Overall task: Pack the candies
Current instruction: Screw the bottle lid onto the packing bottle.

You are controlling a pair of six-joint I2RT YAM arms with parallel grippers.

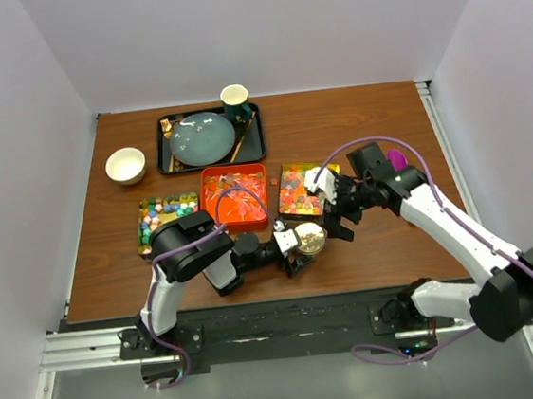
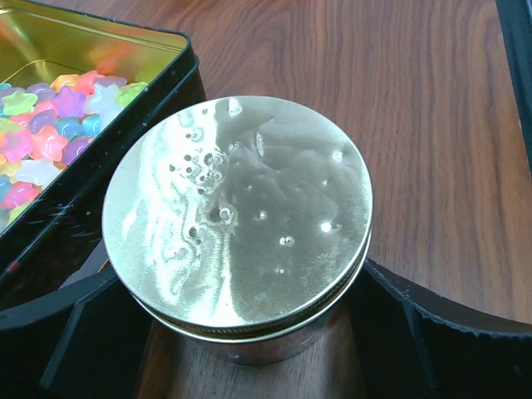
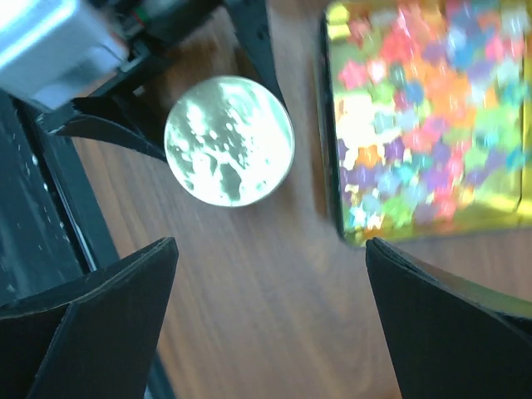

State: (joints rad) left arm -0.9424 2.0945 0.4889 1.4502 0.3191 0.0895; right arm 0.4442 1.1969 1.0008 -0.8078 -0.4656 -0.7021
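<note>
The left gripper [image 1: 302,245] reaches in low from the left, with a short shiny metal jar [image 2: 249,347] upright between its fingers [image 2: 79,332]. The black pads sit against opposite sides of the jar and seem to clamp it, though the contact itself lies in shadow. A round gold lid [image 2: 241,216] covers the jar's mouth, lies level, and is speckled with glare.

The right gripper [image 3: 270,249] hovers just to the jar's right over the brown wooden table [image 1: 372,112]. Its fingers are spread wide and there is only bare wood between them.

The candies lie in three open containers in a row behind the jar:

- Just beside the jar, a gold rectangular tin [image 2: 100,25] holds pastel star-shaped sweets [image 2: 50,125].
- In the middle, a red-orange square tin [image 1: 232,168] holds pink-red sweets with white sticks.
- To the left, a third tin [image 1: 143,227] holds bright multicoloured cubes [image 1: 165,210]. Its near corner is hidden by the left arm.

Farther back, a black rectangular tray [image 1: 165,162] carries a blue-grey round plate [image 1: 202,139]. A dark green cup [image 1: 235,103] stands at the tray's far right corner. A white bowl [image 1: 126,165] sits on the table left of the tray. A purple plastic scoop [image 1: 397,158] shows partly behind the right arm's wrist.
</note>
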